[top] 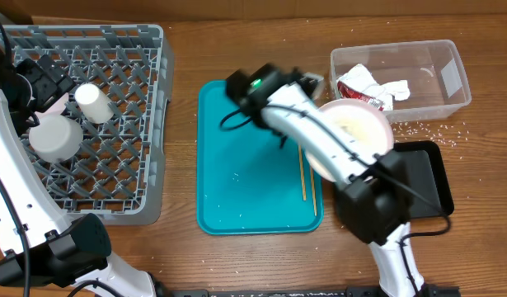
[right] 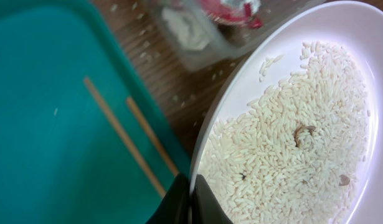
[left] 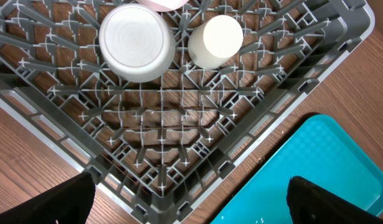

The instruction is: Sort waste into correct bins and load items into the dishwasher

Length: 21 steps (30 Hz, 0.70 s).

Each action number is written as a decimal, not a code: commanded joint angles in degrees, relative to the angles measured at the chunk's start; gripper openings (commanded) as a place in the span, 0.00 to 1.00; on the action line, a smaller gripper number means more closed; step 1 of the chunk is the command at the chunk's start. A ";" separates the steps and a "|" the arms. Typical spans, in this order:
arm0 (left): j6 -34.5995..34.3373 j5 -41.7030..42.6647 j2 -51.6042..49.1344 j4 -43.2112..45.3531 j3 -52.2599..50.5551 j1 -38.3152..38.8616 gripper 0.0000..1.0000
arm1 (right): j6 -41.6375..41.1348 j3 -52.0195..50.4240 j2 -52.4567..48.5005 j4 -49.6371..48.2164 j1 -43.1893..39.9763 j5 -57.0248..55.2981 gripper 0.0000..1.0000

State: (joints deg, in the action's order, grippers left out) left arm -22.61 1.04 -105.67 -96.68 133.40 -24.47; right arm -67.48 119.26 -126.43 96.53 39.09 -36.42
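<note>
Your right fingers (right: 175, 208) pinch the rim of the plate (right: 365, 25) of rice (right: 284, 155); your left fingers (left: 54, 199) spread wide above the rack (left: 160, 143).

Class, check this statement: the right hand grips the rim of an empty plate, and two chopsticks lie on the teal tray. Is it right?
Wrong on one point: the plate in the right hand is not empty. The right wrist view shows rice grains spread over it. The rest holds.
</note>
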 commanded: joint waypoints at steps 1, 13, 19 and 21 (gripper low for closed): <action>-1.20 0.02 0.02 -0.11 -0.17 0.11 1.00 | -1.79 1.60 5.29 -0.87 -5.88 1.86 0.04; -1.20 0.02 0.02 -0.11 -0.17 0.11 1.00 | -1.57 1.53 9.31 -3.80 -22.91 14.73 0.03; -1.20 0.02 0.02 -0.11 -0.17 0.11 1.00 | -1.46 0.83 9.31 -4.90 -27.43 18.14 0.03; -1.20 0.02 0.02 -0.11 -0.17 0.11 1.00 | -1.33 0.79 9.31 -5.46 -28.61 20.26 0.03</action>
State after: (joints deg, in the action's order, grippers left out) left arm -22.61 1.04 -105.67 -96.68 133.40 -24.47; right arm -68.77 119.26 -119.50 91.48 11.57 -19.57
